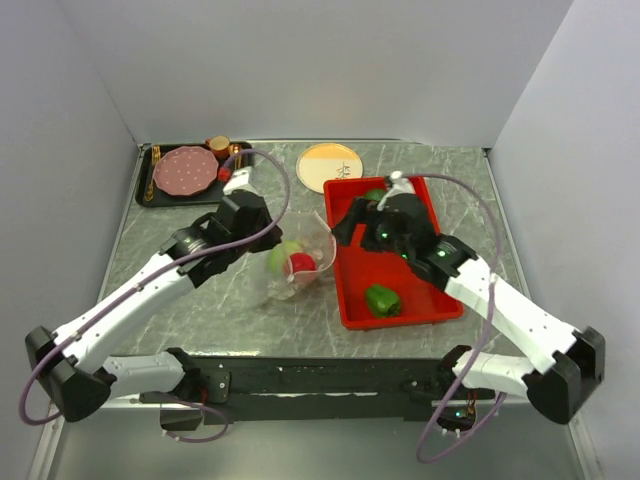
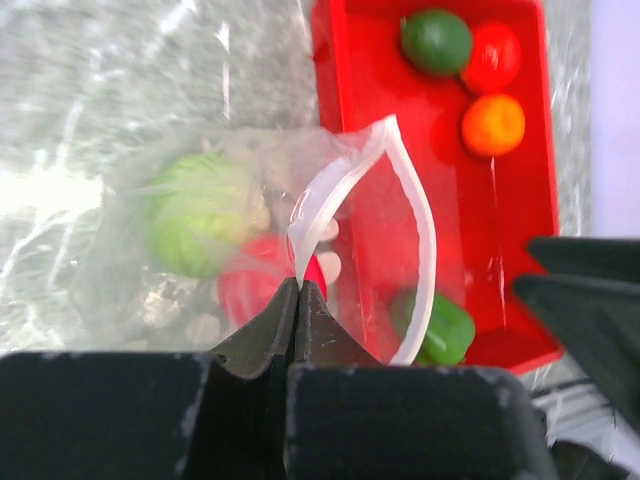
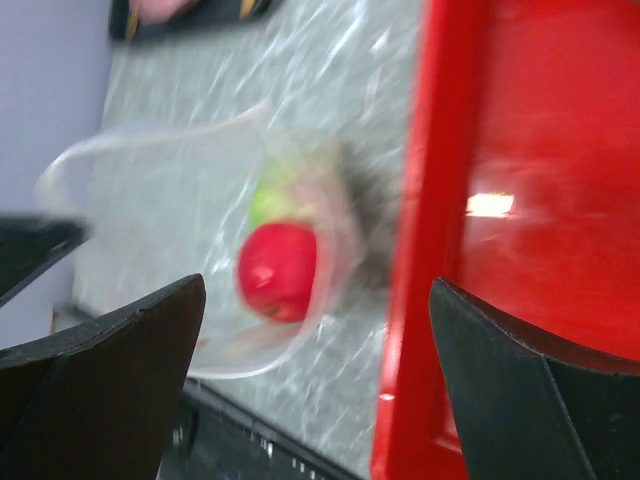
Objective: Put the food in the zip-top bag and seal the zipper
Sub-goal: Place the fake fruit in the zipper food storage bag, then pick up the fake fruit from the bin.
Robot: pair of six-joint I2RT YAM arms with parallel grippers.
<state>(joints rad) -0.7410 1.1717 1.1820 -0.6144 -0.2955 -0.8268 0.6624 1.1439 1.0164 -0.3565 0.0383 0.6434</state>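
Note:
The clear zip-top bag (image 1: 300,268) hangs from my left gripper just left of the red tray (image 1: 440,305), with its mouth held open. Inside it are a light green piece of food (image 2: 198,225) and a red one (image 2: 255,287). My left gripper (image 2: 297,287) is shut on the white zipper (image 2: 424,232) at the bag's mouth. My right gripper (image 3: 318,290) is open and holds nothing; it hangs over the tray's left rim beside the bag mouth. In the tray lie a dark green ball (image 2: 437,42), a red ball (image 2: 494,57), an orange ball (image 2: 493,125) and a green pepper (image 1: 382,300).
At the back left, a black tray (image 1: 147,178) holds a pink plate (image 1: 185,170) and a brown cup (image 1: 218,147). A yellow plate (image 1: 330,165) sits behind the red tray. White walls enclose the table on the left, back and right.

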